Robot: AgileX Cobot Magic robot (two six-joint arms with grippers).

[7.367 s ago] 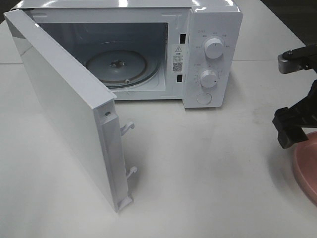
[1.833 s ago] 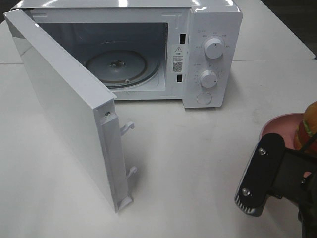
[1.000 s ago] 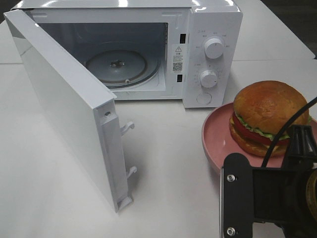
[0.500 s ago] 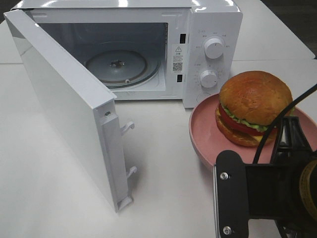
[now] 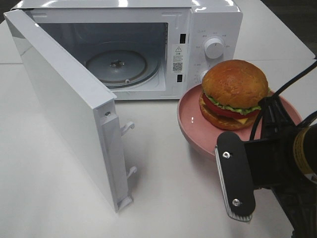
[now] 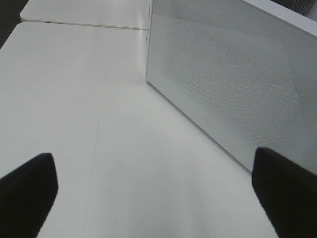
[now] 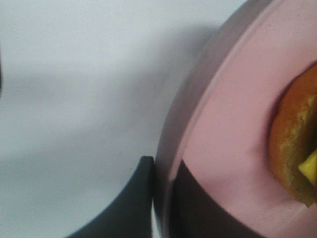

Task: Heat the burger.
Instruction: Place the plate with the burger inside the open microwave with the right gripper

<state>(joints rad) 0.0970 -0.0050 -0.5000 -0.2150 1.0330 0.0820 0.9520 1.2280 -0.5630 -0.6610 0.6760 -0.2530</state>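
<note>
pink plate carrying the burger has moved closer to the microwave.

Flat white tabletop is occupied by a boxy white microwave oven, with its door swung open.

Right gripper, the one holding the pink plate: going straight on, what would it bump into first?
Likely the white microwave oven: the right gripper, clamped on the round pink plate carrying the golden-bun burger, points toward its front, just right of the open cavity. Depth is unclear.
</note>
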